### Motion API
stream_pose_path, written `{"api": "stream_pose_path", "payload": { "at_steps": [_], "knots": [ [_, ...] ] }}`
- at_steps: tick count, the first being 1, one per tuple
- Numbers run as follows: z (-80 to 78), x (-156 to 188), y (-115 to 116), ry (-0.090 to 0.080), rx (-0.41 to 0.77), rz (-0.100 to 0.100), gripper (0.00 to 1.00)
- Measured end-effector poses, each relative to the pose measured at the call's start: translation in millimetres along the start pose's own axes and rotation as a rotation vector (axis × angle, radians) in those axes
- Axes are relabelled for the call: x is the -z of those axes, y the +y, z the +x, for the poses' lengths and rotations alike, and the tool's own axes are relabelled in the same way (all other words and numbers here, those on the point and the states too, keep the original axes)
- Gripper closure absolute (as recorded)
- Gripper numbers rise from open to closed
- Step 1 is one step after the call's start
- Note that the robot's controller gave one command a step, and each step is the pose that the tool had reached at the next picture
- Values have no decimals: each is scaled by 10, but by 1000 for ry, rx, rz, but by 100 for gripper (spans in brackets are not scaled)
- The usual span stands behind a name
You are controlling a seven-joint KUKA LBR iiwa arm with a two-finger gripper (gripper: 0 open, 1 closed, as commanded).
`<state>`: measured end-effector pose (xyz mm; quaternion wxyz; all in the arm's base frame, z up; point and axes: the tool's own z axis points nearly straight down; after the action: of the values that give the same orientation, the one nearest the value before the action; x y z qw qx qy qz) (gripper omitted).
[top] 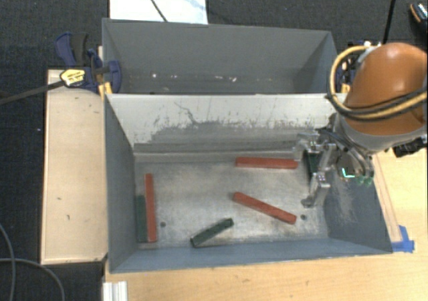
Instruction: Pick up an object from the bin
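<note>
The tool (pixel 311 194) hangs near the slanted red stick (pixel 264 207).

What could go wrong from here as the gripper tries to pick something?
The gripper hangs close to the bin's right wall, so it might scrape it going down. The slanted red bar lies flat with only its end near the gripper; a grasp there could catch just the tip and slip.

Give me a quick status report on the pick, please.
Pincer low at right end of bin. Nearest thing: dark green block, right at its fingers. Level red stick by back wall; nothing in the way.
</note>
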<state>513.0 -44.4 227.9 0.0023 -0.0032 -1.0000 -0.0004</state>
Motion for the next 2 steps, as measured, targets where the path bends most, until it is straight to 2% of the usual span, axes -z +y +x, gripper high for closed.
{"api": "stream_pose_path", "payload": {
  "at_steps": [1, 2],
  "knots": [
    [-188, -1390, -73, 0, -14, 0, 0],
    [248, -1593, 520, 0, -34, -3, 0]
  ]
}}
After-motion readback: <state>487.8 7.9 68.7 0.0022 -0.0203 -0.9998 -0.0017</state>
